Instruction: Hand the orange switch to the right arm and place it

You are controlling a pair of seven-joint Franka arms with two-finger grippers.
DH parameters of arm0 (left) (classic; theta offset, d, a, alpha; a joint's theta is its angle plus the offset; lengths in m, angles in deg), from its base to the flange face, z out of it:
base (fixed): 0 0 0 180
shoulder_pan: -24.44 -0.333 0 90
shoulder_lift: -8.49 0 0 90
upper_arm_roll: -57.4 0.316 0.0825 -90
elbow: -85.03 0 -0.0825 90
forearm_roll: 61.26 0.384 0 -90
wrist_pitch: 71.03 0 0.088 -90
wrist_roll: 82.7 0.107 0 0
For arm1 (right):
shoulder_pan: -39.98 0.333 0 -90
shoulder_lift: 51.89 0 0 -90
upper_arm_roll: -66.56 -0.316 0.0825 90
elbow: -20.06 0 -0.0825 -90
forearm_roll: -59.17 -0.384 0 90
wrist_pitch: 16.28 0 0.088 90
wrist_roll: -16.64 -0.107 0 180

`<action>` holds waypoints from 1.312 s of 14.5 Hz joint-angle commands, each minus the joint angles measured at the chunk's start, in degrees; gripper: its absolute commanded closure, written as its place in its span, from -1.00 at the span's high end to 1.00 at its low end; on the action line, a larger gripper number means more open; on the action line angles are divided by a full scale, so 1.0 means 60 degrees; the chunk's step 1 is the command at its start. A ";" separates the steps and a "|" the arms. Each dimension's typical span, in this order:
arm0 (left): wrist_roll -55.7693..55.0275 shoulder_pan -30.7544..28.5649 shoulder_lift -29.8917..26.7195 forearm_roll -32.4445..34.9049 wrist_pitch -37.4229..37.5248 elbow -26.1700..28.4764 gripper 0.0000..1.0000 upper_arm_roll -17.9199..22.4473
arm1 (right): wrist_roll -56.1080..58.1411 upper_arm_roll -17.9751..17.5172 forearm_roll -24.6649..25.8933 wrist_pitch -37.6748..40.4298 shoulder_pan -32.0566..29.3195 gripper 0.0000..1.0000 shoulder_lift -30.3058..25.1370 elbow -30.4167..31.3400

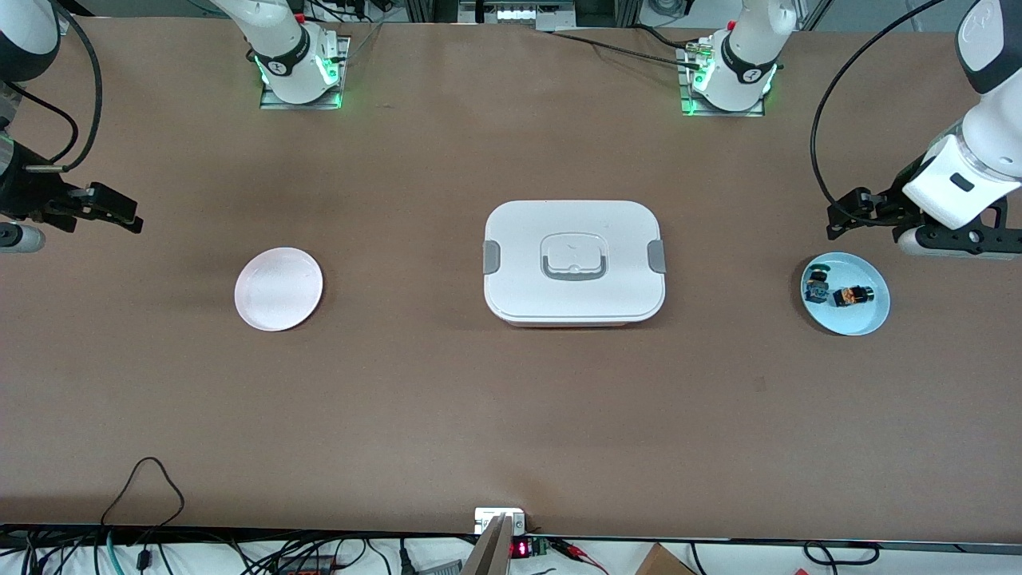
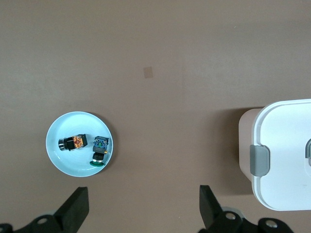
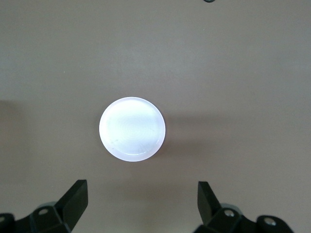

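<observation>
Cables and a small display run along the surface edge nearest the front camera; nothing task-related there.

Next row up, three items in a line:
- round white plate, empty, toward the right arm's end
- closed white rectangular lidded box with grey side latches, mid-surface
- round light-blue dish, toward the left arm's end

Orange switch, a tiny black-bodied push-button, lies on its side in the blue dish. Just beside it in the same dish is a similar small switch with a blue-green cap; whether they touch, can't tell.

Left tool hangs above the surface just beside the blue dish, fingers spread wide, nothing held. Right tool hangs above the surface near the white plate, fingers also apart and empty in the wrist view; that arm waits.

Risks, my read:
- Two near-identical switches so close together: easy to grab the blue-green one, or knock it while closing.
- Part is tiny and lying sideways, so a skewed pinch could make it slip out or tip the shallow dish.
- Handover is arm-to-arm in the air; with so little to hold, a drop is likely if the release is early.
</observation>
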 commanded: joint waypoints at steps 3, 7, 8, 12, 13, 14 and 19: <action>0.0169 -0.0061 0.0040 0.0044 0.0068 -0.0107 1.00 -0.0058 | -0.0005 -0.0014 0.0032 0.0176 -0.0020 1.00 -0.0095 -0.0044; 0.0169 -0.0047 0.0040 0.0030 0.0273 -0.0107 1.00 -0.0073 | -0.0005 0.0001 0.0032 0.0176 -0.0020 1.00 -0.0095 -0.0044; 0.0111 -0.0061 0.0040 0.0015 0.0331 -0.0107 1.00 -0.0059 | -0.0005 -0.0014 0.0032 0.0176 -0.0020 1.00 -0.0095 -0.0044; 0.0169 -0.0061 0.0040 0.0015 0.0754 -0.0107 1.00 -0.0073 | -0.0005 -0.0014 0.0032 0.0176 -0.0020 1.00 -0.0095 -0.0044; 0.0198 -0.0076 0.0040 0.0015 0.0814 -0.0122 1.00 -0.0059 | -0.0005 -0.0014 0.0032 0.0162 -0.0020 1.00 -0.0095 -0.0044; 0.0213 -0.0076 0.0055 0.0015 0.0815 -0.0122 1.00 -0.0058 | -0.0005 -0.0014 0.0032 0.0162 -0.0006 1.00 -0.0095 -0.0044; 0.0184 -0.0222 0.0288 0.0015 0.1590 -0.0107 1.00 0.0044 | -0.0005 -0.0014 0.0032 0.0176 -0.0006 1.00 -0.0095 -0.0044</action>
